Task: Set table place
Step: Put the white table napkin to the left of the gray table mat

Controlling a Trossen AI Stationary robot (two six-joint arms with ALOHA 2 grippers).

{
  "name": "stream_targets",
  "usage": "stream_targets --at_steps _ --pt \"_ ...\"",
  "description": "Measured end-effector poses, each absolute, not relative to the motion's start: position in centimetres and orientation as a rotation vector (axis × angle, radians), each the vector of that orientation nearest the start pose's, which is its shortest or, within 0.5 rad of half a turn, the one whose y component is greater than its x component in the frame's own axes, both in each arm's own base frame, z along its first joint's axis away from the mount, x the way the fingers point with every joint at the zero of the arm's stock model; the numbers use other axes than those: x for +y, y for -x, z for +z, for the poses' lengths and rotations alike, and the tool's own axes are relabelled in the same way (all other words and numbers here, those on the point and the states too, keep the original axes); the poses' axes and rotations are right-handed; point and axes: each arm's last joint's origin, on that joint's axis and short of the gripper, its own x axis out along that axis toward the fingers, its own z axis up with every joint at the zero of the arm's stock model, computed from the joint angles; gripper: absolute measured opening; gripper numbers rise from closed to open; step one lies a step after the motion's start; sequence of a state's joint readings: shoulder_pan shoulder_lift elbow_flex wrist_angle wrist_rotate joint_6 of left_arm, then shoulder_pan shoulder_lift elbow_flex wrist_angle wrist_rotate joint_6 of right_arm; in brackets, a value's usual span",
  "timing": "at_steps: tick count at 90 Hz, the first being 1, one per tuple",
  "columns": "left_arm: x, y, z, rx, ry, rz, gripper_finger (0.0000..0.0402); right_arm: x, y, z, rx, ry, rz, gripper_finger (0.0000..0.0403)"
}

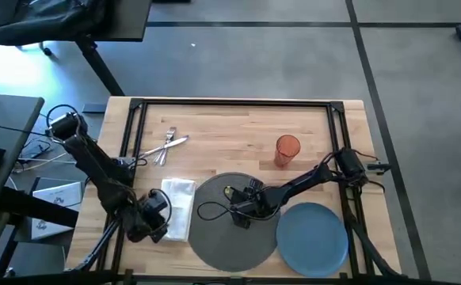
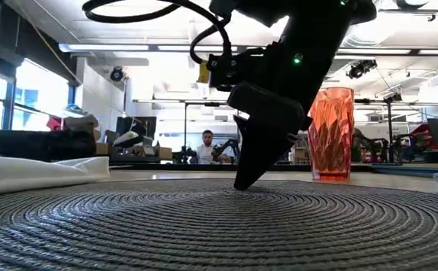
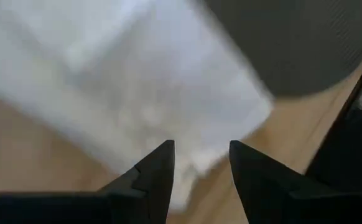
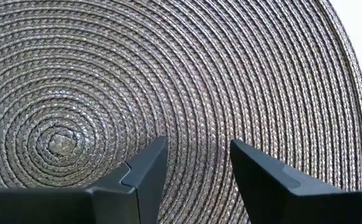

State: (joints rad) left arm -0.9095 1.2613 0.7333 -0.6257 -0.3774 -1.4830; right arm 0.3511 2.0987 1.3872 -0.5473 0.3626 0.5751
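The right end effector (image 1: 241,219) is occupying the placemat (image 1: 215,237) centre; napkin (image 1: 178,207) and blue plate (image 1: 313,237) are flanking it, orange glass (image 1: 287,150) standing far-right.

The round dark grey woven placemat (image 4: 168,74) fills almost all of the picture; its braided rings go round and round a small middle spot; the right gripper (image 4: 193,155) hangs over the mat near that spot; its two dark fingers (image 4: 145,171) stand apart with a gap between them, and nothing is in the gap; past the mat's edge there is a pale strip.
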Motion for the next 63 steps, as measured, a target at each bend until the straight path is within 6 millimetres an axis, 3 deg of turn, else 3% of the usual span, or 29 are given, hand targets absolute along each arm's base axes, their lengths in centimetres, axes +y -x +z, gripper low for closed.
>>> stream_targets --at_steps 12,25,42,63 --pt "-15.9 -15.5 19.7 0.852 0.312 0.234 0.0137 13.0 -38.6 12.7 1.115 -0.069 -0.34 0.0165" --pt "-14.3 -16.4 17.2 0.941 0.116 0.193 0.0137 13.0 -38.6 12.7 1.114 -0.07 -0.34 0.0165" --pt "-12.8 -16.5 14.0 1.061 0.073 0.118 0.0137 13.1 -38.6 12.7 1.113 -0.073 -0.341 0.0165" --pt "-12.8 -15.5 13.4 1.163 0.102 0.102 0.0137 13.1 -38.6 12.7 1.113 -0.07 -0.34 0.0165"
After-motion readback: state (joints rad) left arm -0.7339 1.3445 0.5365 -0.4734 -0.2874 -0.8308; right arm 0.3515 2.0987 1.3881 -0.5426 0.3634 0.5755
